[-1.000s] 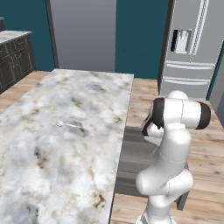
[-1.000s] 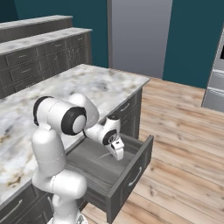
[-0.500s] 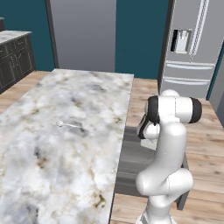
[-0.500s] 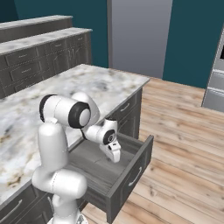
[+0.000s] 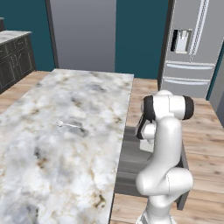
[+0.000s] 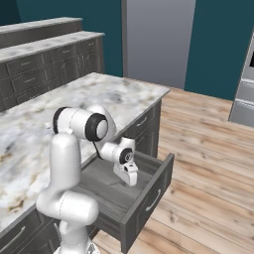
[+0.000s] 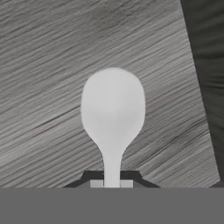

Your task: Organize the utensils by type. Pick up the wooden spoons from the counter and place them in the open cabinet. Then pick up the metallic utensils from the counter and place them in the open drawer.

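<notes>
Item: metal spoon [image 7: 113, 109], light, stiff, slippery, pinched by its slim handle in my gripper [image 6: 130, 179] over the open drawer [image 6: 144, 208]; one metallic utensil [image 5: 70, 125] on counter [image 5: 52, 175].

No readable text, seemingly, anywhere.

The two-finger gripper [image 6: 130, 181], clamped on a small silver metal spoon [image 7: 113, 116], hangs inside the open grey wood-grain drawer [image 6: 149, 201] beneath the white-grey marble counter [image 5: 52, 144], where another thin silver utensil [image 5: 70, 125] lies.
</notes>
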